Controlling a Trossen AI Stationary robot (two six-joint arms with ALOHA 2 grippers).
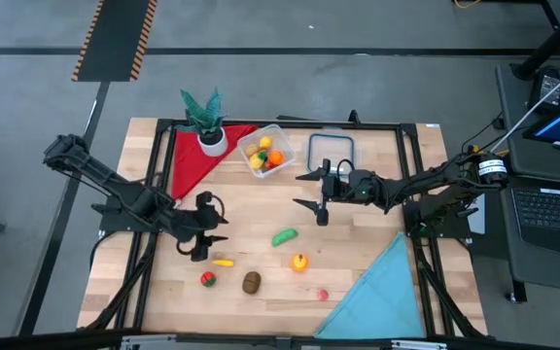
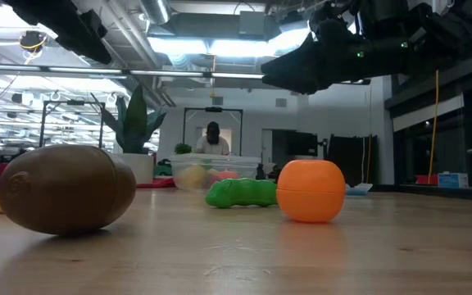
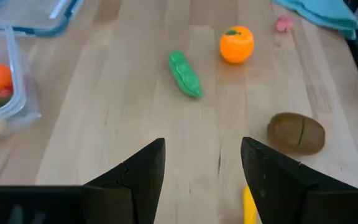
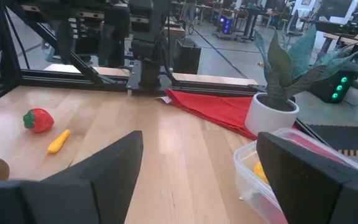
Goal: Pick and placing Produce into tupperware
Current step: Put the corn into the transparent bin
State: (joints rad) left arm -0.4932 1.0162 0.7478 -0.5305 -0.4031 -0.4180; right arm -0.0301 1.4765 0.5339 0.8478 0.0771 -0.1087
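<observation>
The left gripper (image 1: 205, 239), fingers apart and empty, hovers by the yellow pepper (image 1: 223, 262). Rightward, the tupperware (image 1: 268, 151) holds several pieces; the right gripper (image 1: 319, 194), also spread, hangs nearby. 6 produce pieces remain, and a skewed descent could roll the pepper away.

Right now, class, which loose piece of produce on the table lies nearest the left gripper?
The small yellow piece, lying just beside the left gripper; the red strawberry, brown kiwi and green pea pod lie farther off.
</observation>
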